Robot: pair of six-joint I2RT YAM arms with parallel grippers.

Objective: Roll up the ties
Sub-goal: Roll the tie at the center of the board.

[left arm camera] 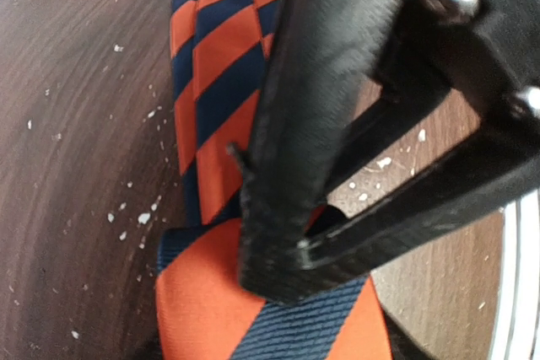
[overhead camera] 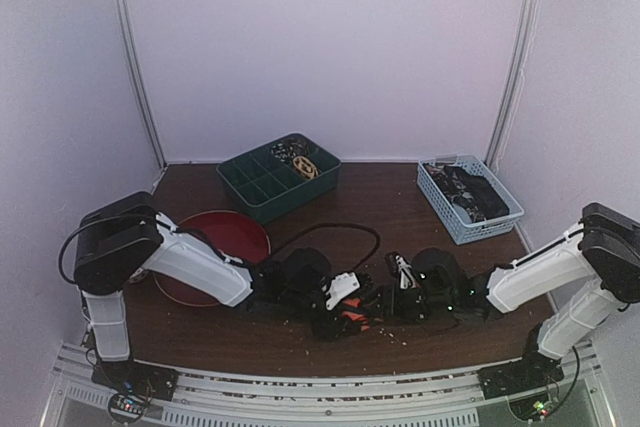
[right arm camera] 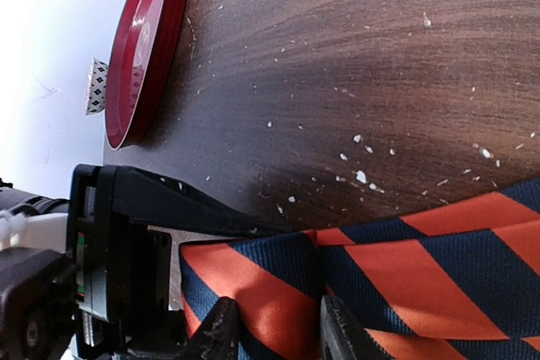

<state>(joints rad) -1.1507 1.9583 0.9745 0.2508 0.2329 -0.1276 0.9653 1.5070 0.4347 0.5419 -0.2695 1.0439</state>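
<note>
An orange and navy striped tie point(left arm camera: 215, 65) lies partly rolled up on the dark wooden table, its wide end nearest the left wrist camera. In the top view it shows as an orange patch point(overhead camera: 350, 315) between the two arms at the table's front. My right gripper point(right arm camera: 278, 335) is shut on a raised fold of this tie; in the left wrist view it point(left arm camera: 287, 267) comes in from the upper right and pinches the same fold. My left gripper point(left arm camera: 280, 345) is open, its dark fingertips barely showing on either side of the wide end. One left finger point(right arm camera: 186, 204) reaches to the fold's far side.
A red plate point(overhead camera: 215, 247) sits left of centre. A green compartment bin point(overhead camera: 262, 187) at the back holds rolled ties point(overhead camera: 300, 157). At the back right, a light blue basket point(overhead camera: 470, 202) holds dark ties. A black cable point(overhead camera: 340, 232) loops over the table's middle. White crumbs point(right arm camera: 361, 176) dot the wood.
</note>
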